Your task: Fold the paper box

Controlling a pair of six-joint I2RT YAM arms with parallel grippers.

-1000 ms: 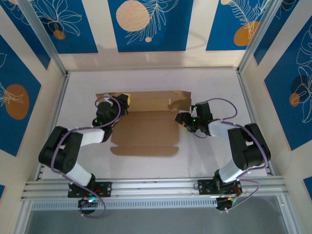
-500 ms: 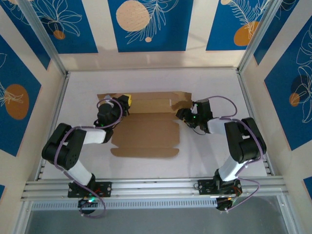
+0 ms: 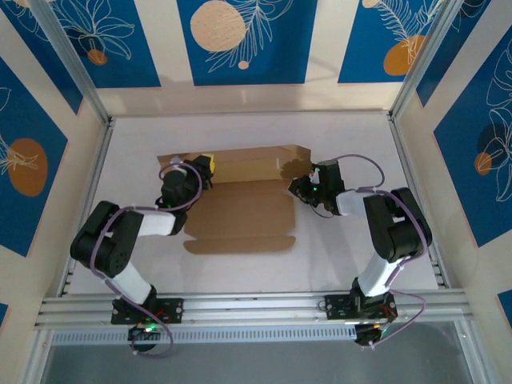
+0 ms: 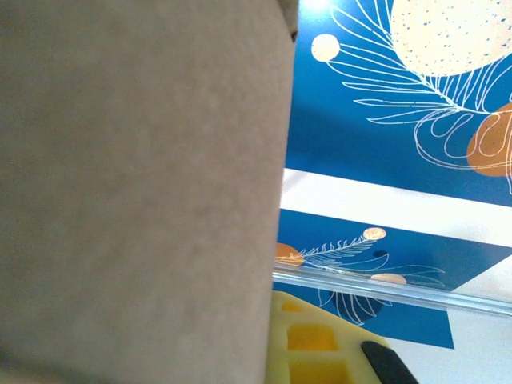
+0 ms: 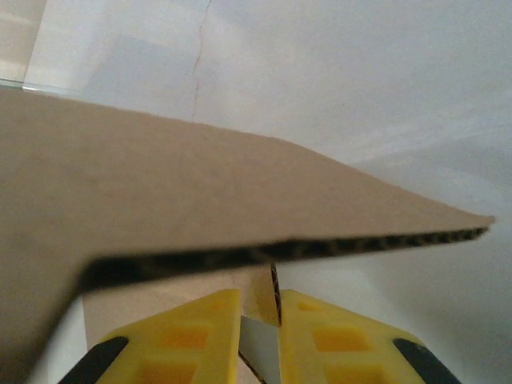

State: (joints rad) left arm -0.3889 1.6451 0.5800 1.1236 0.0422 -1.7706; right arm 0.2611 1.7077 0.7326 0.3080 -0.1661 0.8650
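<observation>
Early days on this fold, I reckon: the paper box (image 3: pixel 240 212) lies mid table (image 3: pixel 344 256), base and near flap flat, only the far strip tipped up. Left gripper (image 3: pixel 205 164) sits raised at the far-left corner, jaws closed, can't tell if it's pinching cardboard; right gripper (image 3: pixel 298 186) reaches in low at the far-right corner, fingers (image 5: pixel 200 332) nipped onto a thin flap edge.

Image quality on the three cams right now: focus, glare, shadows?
Top external: sharp, evenly lit, soft shadow on the paper box beside the right gripper. Left wrist: cardboard too close, blurred; wall print behind sharper, glare at top edge. Right wrist: box's corrugated edge in focus, table behind soft.
</observation>
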